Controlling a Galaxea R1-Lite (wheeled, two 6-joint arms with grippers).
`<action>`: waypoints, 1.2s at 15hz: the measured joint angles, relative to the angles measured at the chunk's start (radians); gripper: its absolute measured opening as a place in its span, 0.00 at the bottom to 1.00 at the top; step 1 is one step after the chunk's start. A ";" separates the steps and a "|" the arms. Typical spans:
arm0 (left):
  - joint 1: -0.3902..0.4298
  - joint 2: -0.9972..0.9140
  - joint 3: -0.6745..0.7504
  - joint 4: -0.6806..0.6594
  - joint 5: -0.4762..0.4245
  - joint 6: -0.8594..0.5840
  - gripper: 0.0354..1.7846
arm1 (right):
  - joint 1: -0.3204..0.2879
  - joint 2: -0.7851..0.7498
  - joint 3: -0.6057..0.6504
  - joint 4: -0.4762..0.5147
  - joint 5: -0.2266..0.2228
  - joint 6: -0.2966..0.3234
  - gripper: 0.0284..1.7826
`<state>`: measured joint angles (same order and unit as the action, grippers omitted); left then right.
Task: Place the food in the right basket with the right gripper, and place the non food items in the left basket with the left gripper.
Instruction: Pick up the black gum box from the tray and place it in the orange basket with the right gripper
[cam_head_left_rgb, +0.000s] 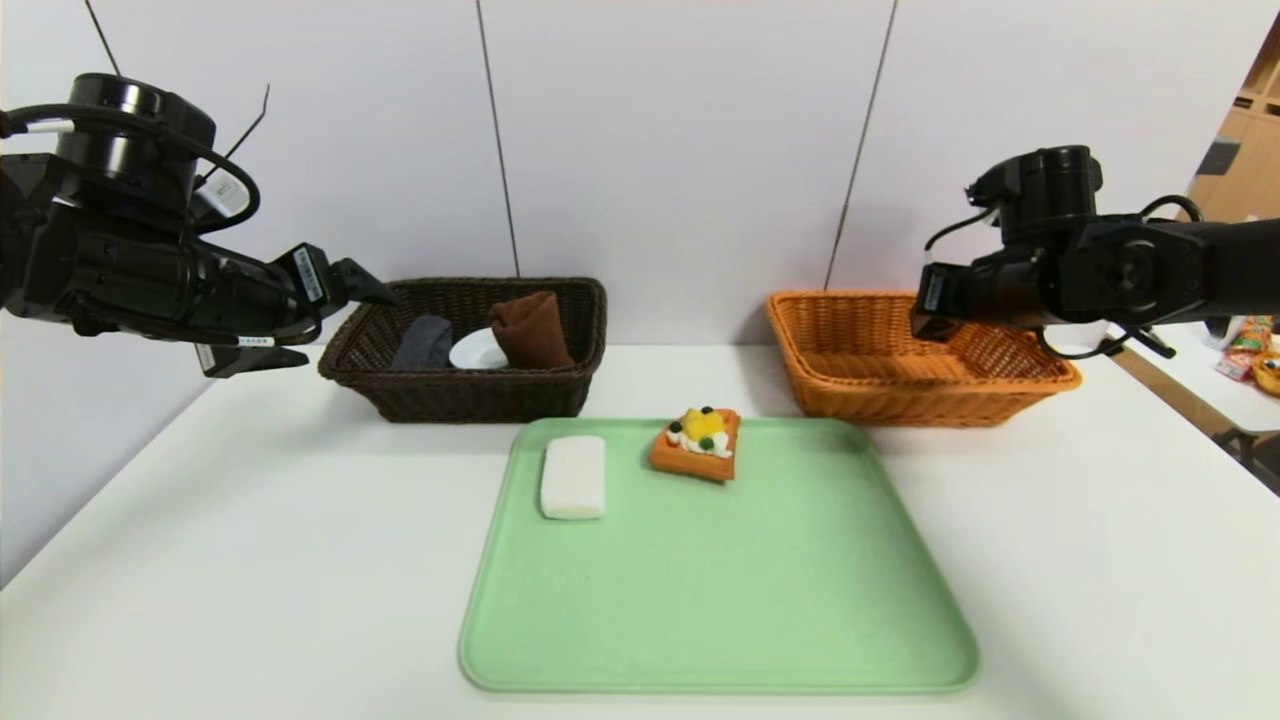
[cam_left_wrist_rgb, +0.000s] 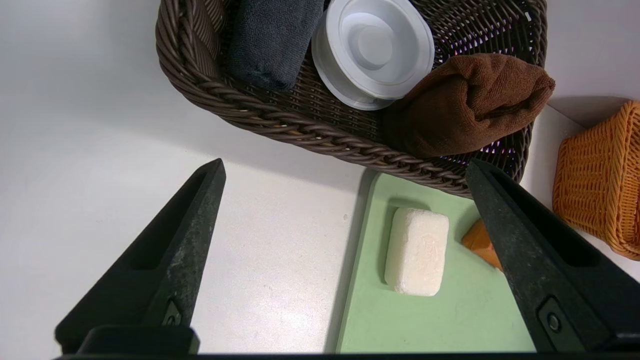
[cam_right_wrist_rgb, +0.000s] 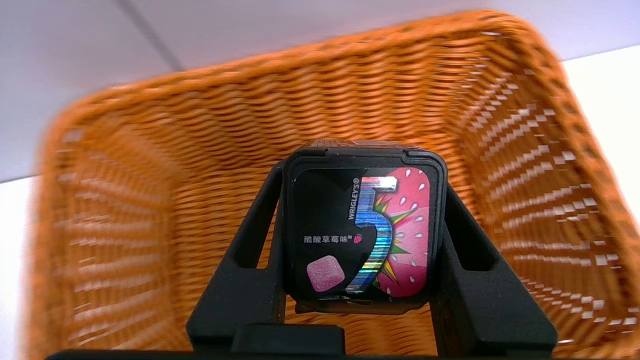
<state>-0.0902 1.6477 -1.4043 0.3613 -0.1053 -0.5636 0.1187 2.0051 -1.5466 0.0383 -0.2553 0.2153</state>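
gum pack | we read "WRIGLEY'S" running vertically beside a large holographic "5" | Chinese line "酸草莓味" sits at 9 o'clock of the 5 | label on left arm: we find it unreadable

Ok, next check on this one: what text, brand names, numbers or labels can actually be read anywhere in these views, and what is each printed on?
"WRIGLEY'S" on the gum pack held in the right gripper over the orange basket.
"5", large and holographic, on the same pack.
"酷酸草莓味" on the same pack, beside a strawberry icon.
White stickers on the left arm: too small to read.
Packets at the far right table edge: too blurred to read.
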 joint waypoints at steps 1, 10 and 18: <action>0.000 0.002 0.002 -0.008 0.000 0.000 0.94 | -0.013 0.013 -0.001 -0.004 -0.019 -0.012 0.41; 0.000 0.005 0.013 -0.014 0.000 -0.001 0.94 | -0.041 0.088 -0.007 -0.027 -0.030 -0.018 0.41; 0.000 -0.008 0.018 -0.013 -0.001 -0.002 0.94 | -0.041 0.079 -0.010 -0.026 -0.024 -0.013 0.63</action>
<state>-0.0904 1.6394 -1.3860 0.3487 -0.1066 -0.5655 0.0779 2.0840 -1.5562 0.0119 -0.2798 0.2026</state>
